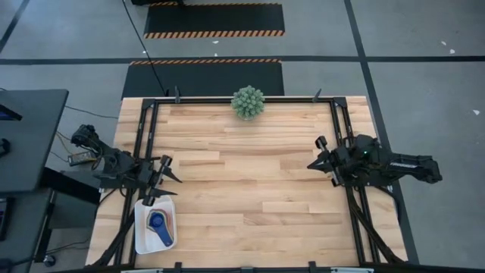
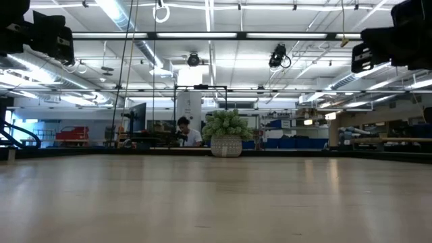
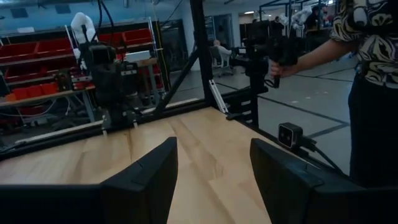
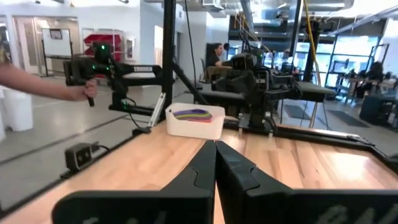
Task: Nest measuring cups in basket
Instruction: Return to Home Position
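Nested measuring cups [image 1: 158, 223] lie in the basket [image 1: 139, 241] at 7 o'clock on the desk [image 1: 250, 189]; the lower cups are mostly hidden. At 9 o'clock the left end effector [image 3: 214, 155] has its fingers apart; at 3 o'clock the right end effector [image 4: 216, 152] has them together.

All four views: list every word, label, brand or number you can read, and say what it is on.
No text can be read in any view.
On the wall board in the right wrist view: print too blurred to read.
On the basket and the measuring cups: no markings visible.
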### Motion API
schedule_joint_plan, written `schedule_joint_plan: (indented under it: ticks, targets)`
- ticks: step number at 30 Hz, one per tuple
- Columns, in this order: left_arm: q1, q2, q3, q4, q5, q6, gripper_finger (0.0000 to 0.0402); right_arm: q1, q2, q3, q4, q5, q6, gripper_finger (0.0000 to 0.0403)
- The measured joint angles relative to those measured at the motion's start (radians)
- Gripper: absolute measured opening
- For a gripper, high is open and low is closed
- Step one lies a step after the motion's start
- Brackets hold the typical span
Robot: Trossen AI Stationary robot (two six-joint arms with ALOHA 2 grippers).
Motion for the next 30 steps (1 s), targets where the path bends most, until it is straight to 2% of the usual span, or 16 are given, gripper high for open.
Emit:
schedule_joint_plan:
  ticks: [13,21,30]
  targets:
    - [0.0,0.0,-0.001,-0.004,-0.001,-0.009,0.0206,0.0,0.031,-0.021,-0.017,0.015,-0.147,0.0014]
    - [0.0,0.0,-0.002,0.025,-0.005,-0.221,0.0206,0.0,0.031,-0.021,-0.016,0.015,-0.003,0.0014]
    - [0.0,0.0,-0.002,0.053,-0.005,-0.244,0.0206,0.0,0.031,-0.021,-0.016,0.015,0.025,0.0014]
